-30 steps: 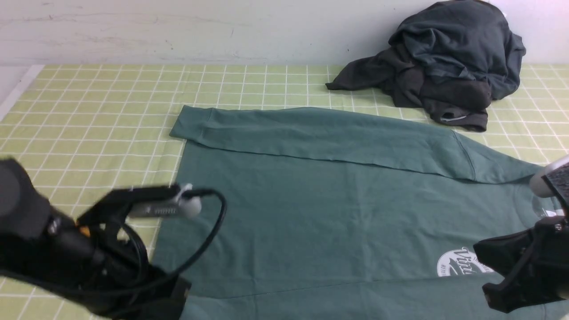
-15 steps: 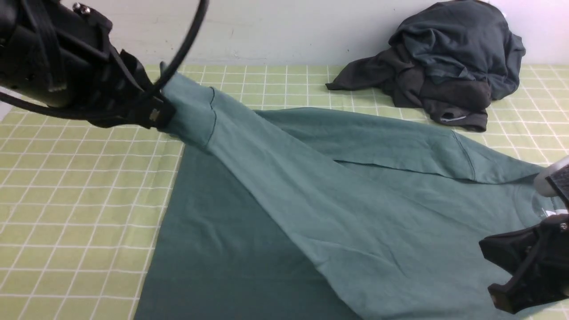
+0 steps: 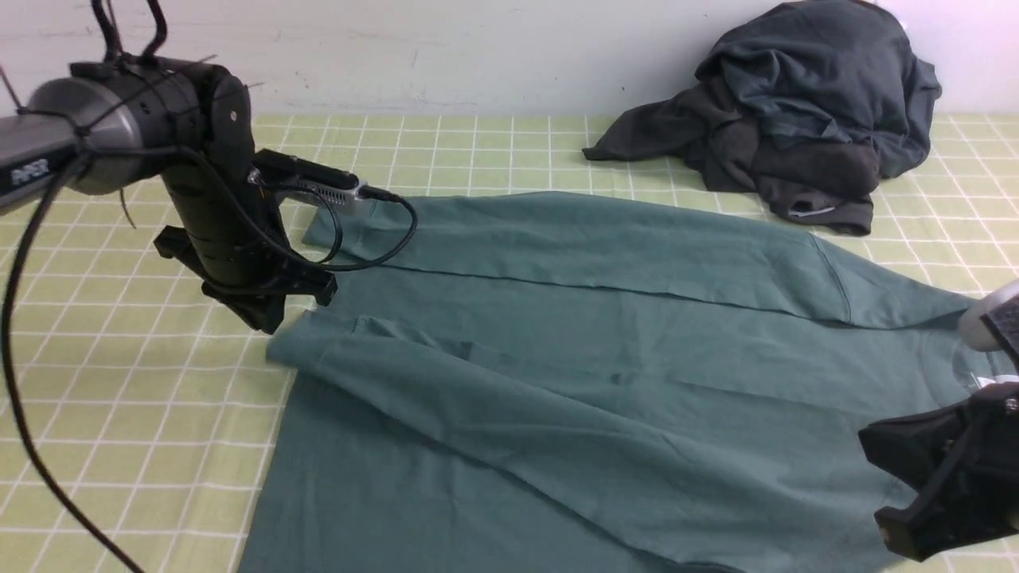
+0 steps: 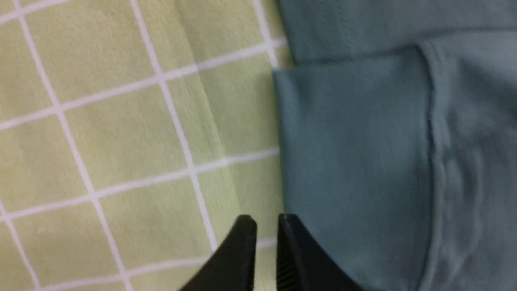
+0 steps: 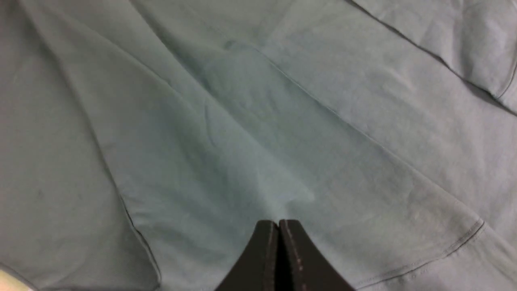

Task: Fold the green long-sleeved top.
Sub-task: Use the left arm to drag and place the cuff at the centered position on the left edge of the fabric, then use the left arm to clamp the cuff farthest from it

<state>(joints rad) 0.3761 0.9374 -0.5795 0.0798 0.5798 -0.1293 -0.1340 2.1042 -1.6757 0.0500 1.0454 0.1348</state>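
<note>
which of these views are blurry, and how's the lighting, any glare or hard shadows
Front view: sharp and evenly lit, with no glare or hard shadows on the green top. Left wrist view: smeared, the grid lines of the checked cloth and the cuff seam look soft. Right wrist view: mildly soft with flat contrast, fabric fills it, and the right gripper is featureless black.

The table (image 3: 135, 398) is covered by a yellow-green cloth (image 4: 101, 133) ruled with white grid lines. Behind the table a pale, scuffed wall (image 3: 478, 56) is seen. A white strip (image 3: 28, 163) is left bare along the table's left edge.
</note>
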